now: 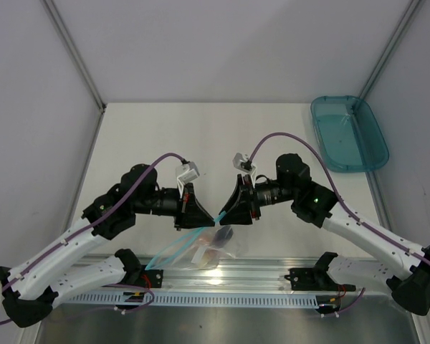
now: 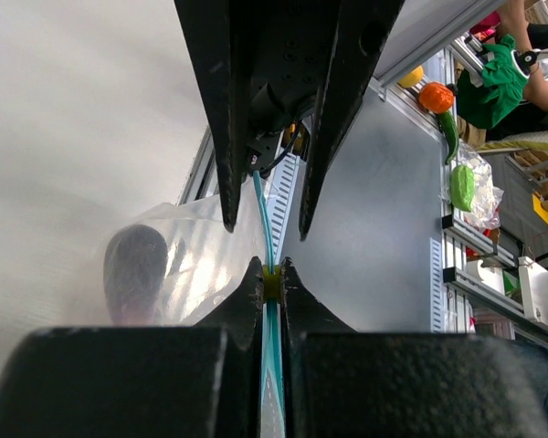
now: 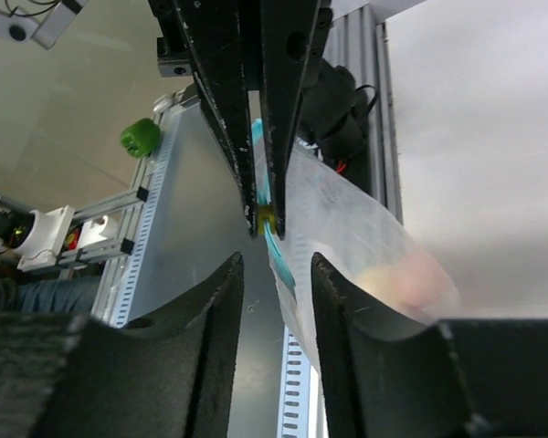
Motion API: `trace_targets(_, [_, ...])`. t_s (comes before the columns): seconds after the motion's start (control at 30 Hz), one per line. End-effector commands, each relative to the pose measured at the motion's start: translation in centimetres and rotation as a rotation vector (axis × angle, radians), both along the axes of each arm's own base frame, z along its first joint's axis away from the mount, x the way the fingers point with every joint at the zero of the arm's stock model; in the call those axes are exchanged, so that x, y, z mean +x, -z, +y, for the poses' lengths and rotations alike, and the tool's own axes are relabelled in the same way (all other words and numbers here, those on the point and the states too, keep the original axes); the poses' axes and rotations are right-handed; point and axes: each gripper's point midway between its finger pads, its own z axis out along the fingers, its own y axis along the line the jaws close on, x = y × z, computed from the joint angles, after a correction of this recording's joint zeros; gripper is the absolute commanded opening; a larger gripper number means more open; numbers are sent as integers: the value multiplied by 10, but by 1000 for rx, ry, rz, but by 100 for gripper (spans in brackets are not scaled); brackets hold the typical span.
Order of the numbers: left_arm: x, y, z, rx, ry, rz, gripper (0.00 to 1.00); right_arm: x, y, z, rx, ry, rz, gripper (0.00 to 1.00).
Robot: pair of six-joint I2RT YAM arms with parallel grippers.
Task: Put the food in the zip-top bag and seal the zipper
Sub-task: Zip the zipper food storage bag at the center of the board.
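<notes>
Where the table (image 1: 165,136) meets the metal rail (image 1: 272,266) at its near edge, the zip-top bag (image 1: 201,252) droops between my two arms. It is clear and crinkly, with white glare on its folds. Inside it I see a dark purple piece (image 2: 135,269), rounded and smooth through the film in my left wrist view. A peach-pink piece (image 3: 406,278), soft and blurred, sits in the bag's belly in my right wrist view. How many more pieces lie in there I cannot tell.

Just beyond the bag's body runs the zipper (image 2: 263,219), a thin teal-blue strip along the mouth edge. It stands uppermost, with the film hanging below it. Its long axis climbs from the near left and passes under my left arm. Between my fingertips it runs left to right for a short stretch. Whether the strip is pressed shut along its length I cannot tell.

My left gripper (image 2: 270,266) is clamped tight on the zipper, its fingertips meeting on the teal. My right gripper (image 3: 276,263) faces it tip to tip, just beside it. Its jaws stand apart, one on each side of the strip, which passes between them unclamped. Whether the strip brushes one finger I cannot tell.

Far off, near the table's back right corner, lies a teal plastic tray (image 1: 347,136). Its long side runs roughly front to back, and it sits well apart from the bag.
</notes>
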Motion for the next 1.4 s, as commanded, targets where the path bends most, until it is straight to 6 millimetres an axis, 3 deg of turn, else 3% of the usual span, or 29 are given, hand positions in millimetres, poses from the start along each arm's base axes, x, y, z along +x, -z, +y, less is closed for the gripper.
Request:
trace_targets(0.0, [-4,-11,-3,-31,28,-7,1,-8,-16,6,58,-62,-37,37])
trace_targets(0.37, [-3,-7,-3,-25,21,0,1,-9,-11,16,58,-69,-29,8])
trace_targets(0.4, [-3,-7,-3,-24,20,2,0,-8,-12,16,58,-64,-30,0])
trace_targets(0.5, [-2,-6,-3,-19,16,4,0,4,-9,20,42,16,-23,0])
trace_targets(0.6, [2,-5,-3,-6,-11,7,0,27,-5,22,24,186,-20,0])
trace_targets(0.63, [3,-3,-2,7,-24,18,0,44,-2,22,17,296,-30,0])
trace_targets(0.77, [9,-9,-3,15,-62,26,1,63,10,21,-23,473,-47,0])
trace_targets(1.07, [15,-1,-4,36,-83,31,1,86,20,7,-84,683,-62,0])
trace_targets(1.37, [15,1,1,42,-105,22,1,96,34,-8,-149,786,-58,0])
